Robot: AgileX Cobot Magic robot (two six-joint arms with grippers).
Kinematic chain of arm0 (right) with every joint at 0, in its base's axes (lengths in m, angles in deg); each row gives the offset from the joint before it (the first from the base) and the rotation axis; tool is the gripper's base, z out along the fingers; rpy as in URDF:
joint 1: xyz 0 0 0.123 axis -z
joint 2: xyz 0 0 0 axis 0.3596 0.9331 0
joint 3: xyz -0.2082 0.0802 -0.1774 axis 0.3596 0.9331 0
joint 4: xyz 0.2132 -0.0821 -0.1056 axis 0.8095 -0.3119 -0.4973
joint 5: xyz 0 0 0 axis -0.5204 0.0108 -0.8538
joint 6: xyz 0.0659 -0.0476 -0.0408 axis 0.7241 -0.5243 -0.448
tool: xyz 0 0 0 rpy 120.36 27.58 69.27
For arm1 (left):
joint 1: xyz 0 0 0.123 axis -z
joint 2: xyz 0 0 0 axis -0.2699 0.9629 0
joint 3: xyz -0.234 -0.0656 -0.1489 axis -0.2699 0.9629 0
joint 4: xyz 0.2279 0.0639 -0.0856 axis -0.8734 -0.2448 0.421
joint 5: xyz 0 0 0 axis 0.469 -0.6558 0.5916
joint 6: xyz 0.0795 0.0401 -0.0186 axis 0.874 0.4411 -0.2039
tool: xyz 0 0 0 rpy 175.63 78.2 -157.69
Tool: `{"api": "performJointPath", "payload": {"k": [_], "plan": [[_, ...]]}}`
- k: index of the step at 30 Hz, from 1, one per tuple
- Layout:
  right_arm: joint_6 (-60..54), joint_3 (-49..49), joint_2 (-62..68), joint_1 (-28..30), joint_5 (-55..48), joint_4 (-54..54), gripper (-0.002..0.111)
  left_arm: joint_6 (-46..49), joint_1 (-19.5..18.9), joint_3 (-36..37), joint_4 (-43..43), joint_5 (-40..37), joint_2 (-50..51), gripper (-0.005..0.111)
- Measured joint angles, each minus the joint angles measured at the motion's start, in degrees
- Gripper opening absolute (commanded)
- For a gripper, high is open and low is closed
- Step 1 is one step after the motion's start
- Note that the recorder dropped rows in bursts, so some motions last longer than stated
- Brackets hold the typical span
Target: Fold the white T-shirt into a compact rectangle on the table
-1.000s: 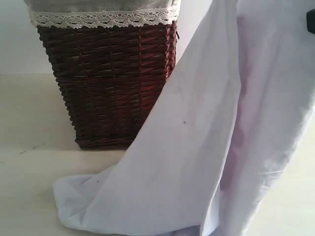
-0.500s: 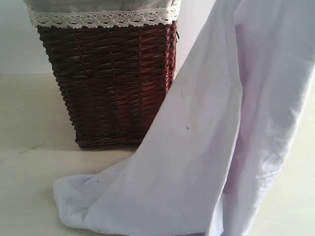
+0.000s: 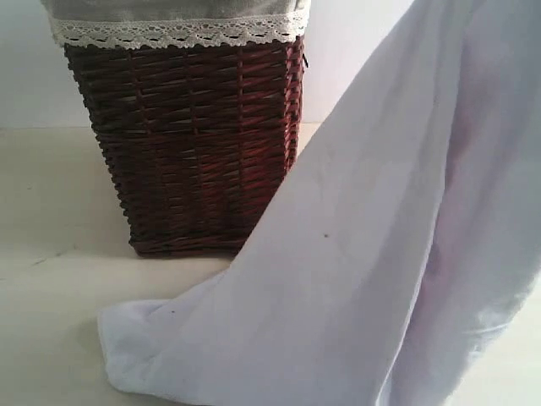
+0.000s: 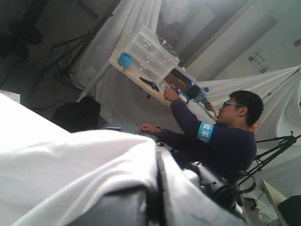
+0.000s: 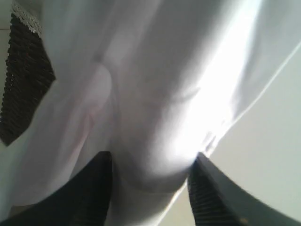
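Here the white T-shirt (image 3: 363, 279) hangs lifted, likely to shake it flat.
Right fingers (image 5: 89, 188) are closing on it at 1 o'clock; hem on the table (image 3: 51, 338) at 7 o'clock; left fingers cloth-covered, cannot tell.

The white T-shirt (image 3: 355, 254) is seen lifted and hung as a long slanting sheet from above and to the right of the dark wicker basket (image 3: 194, 144), whose lower right corner is covered by it. The cloth is shown plain, thin and softly creased, marked by two tiny dark specks. Its lowest end is laid crumpled on the table (image 3: 51, 321) just in front of the basket. The table is seen as a smooth cream surface. A bunch of the cloth lies between the dark fingers of the right gripper (image 5: 151, 160).
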State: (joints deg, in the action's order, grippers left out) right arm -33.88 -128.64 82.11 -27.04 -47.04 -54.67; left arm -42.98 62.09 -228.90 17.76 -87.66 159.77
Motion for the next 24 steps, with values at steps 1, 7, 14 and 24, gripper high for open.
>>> {"api": "performJointPath", "payload": {"k": [1,7,14,24], "plan": [[0.38,0.00,0.87,0.00,0.18,0.00,0.022,0.00,0.00,0.00,0.25,0.00,-0.36,0.000],[1.24,0.00,3.90,0.00,5.19,0.13,0.000,0.00,-0.12,0.00,1.53,-0.11,-0.81,0.011],[11.99,0.00,2.63,0.00,8.72,-10.40,0.000,0.64,-6.33,0.00,-10.76,0.10,-3.40,0.059],[19.18,-0.21,7.62,0.00,8.40,-13.04,0.000,1.26,-16.31,-0.10,-13.42,0.32,-10.08,0.056]]}}
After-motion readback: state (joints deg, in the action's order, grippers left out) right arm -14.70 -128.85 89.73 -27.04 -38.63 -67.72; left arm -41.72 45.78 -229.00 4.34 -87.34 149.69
